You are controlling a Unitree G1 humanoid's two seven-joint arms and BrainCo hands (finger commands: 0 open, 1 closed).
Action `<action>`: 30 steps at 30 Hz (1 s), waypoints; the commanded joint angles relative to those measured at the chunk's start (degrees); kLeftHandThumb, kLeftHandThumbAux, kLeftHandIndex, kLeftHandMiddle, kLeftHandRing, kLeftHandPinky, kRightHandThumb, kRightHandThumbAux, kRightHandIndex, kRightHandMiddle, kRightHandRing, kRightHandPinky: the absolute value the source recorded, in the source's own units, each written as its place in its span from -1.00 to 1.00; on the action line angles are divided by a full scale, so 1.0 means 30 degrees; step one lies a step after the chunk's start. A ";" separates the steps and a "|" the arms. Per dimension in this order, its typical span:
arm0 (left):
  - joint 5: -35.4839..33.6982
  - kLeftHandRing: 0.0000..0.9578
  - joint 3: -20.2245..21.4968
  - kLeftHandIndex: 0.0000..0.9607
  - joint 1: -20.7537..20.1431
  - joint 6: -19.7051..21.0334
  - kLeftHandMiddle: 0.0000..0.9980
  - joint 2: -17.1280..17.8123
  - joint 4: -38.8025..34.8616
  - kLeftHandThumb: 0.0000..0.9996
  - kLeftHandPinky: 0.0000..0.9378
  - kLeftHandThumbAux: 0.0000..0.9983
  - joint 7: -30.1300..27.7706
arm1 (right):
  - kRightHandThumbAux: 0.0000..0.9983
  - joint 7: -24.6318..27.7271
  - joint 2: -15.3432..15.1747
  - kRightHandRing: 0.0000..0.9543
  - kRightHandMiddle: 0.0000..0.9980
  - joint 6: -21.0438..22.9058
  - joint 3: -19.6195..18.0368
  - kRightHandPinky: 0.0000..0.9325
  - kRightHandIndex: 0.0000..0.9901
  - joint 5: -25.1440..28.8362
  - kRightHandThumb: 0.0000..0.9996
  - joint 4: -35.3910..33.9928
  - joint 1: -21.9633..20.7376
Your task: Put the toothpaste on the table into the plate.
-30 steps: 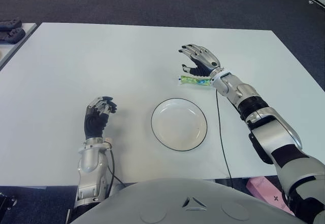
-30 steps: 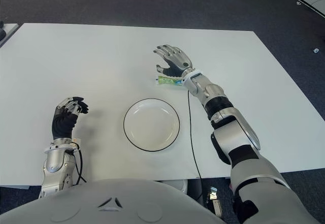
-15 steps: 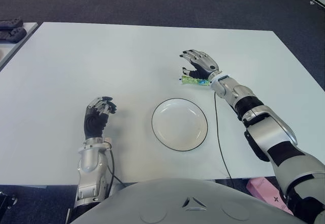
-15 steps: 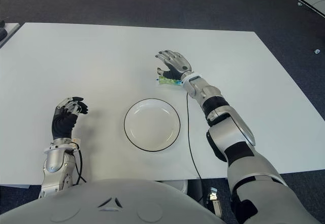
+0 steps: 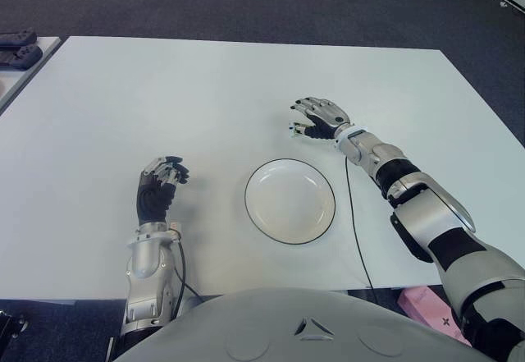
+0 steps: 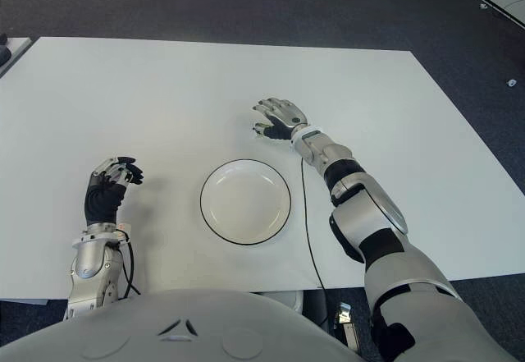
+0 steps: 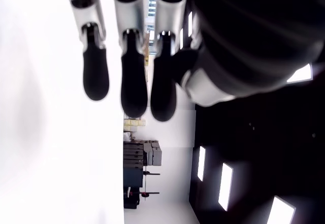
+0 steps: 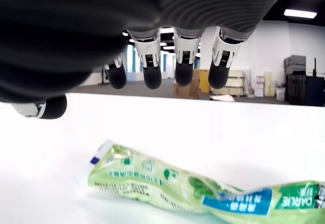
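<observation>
A big white flat surface (image 5: 164, 83) fills most of the eye views. Near the middle, a bit toward the bottom, sits a round white plate with a thin black rim (image 5: 289, 201), and there is nothing in it. Just above the plate and a little to the right, the robot's right hand (image 5: 317, 119) is low over a soft green toothpaste tube with blue and white marks (image 8: 198, 191). In the eye views the hand covers almost all of the tube, and only a tiny end of it peeks out at the hand's left side. The right wrist view shows the tube lying flat on the white surface, under the palm. The four fingers (image 8: 152, 73) hang down past the far side of the tube, and the thumb (image 8: 44, 107) is off to one side. The fingers are spread and bent a little, and they are not touching the tube, so the hand has hold of nothing. The tube lies on the surface, outside the plate. The robot's left hand (image 5: 158, 190) shows in the lower left of the eye views, to the left of the plate and well apart from it. Its fingers are curled in, and it has hold of nothing. A thin black cable (image 5: 354, 214) runs down the surface just to the right of the plate.
</observation>
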 commanded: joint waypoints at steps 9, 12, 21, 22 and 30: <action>-0.0148 0.17 -0.0001 -0.09 0.0072 -0.0227 0.12 -0.0127 0.0264 0.40 0.14 0.44 -0.0011 | -0.71 0.0631 0.0512 -1.00 -1.00 0.1003 0.0866 -1.00 -1.00 -0.0233 0.18 0.1100 -0.0419; -0.0140 0.17 0.0007 -0.09 0.0066 -0.0413 0.12 -0.0089 0.0353 0.40 0.15 0.44 -0.0028 | -0.72 0.0750 0.0562 -1.00 -1.00 0.1171 0.0962 -1.00 -1.00 -0.0218 0.19 0.1280 -0.0404; -0.0145 0.22 0.0003 -0.09 0.0103 -0.0357 0.15 -0.0027 0.0378 0.41 0.19 0.44 -0.0036 | -0.72 0.0848 0.0666 -1.00 -1.00 0.1525 0.1217 -1.00 -1.00 -0.0165 0.19 0.1790 -0.0170; -0.0171 0.21 0.0008 -0.09 0.0105 -0.0299 0.15 -0.0040 0.0360 0.41 0.18 0.44 -0.0026 | -0.72 0.0871 0.0678 -1.00 -1.00 0.1551 0.1243 -1.00 -1.00 -0.0145 0.19 0.1838 -0.0149; -0.0208 0.18 0.0007 -0.09 0.0182 -0.0423 0.13 -0.0093 0.0329 0.41 0.14 0.44 0.0000 | -0.71 0.0886 0.0942 -1.00 -1.00 0.2200 0.1363 -1.00 -1.00 -0.0069 0.23 0.2896 0.0345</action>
